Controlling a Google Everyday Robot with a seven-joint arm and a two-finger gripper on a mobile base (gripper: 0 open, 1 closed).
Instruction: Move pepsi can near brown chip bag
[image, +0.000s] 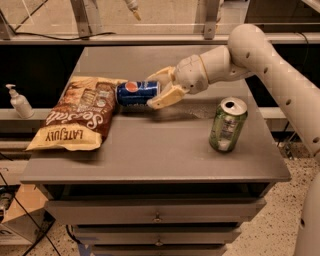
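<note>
The small blue soda can (137, 93) bears a red, white and blue round logo. The cream gripper (156, 91) releases it on the table's left side, beside the brown and tan crinkly snack bag (75, 117) with white script and a pale yellow band. A green aluminium can (227, 125) has a silver top. The flat tabletop (165, 150) is plain grey.

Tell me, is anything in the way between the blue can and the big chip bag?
Nothing visible. The claw releases the pepsi can sideways, right by the upper right edge of the brown chip bag. The green can stands off to the right.
</note>
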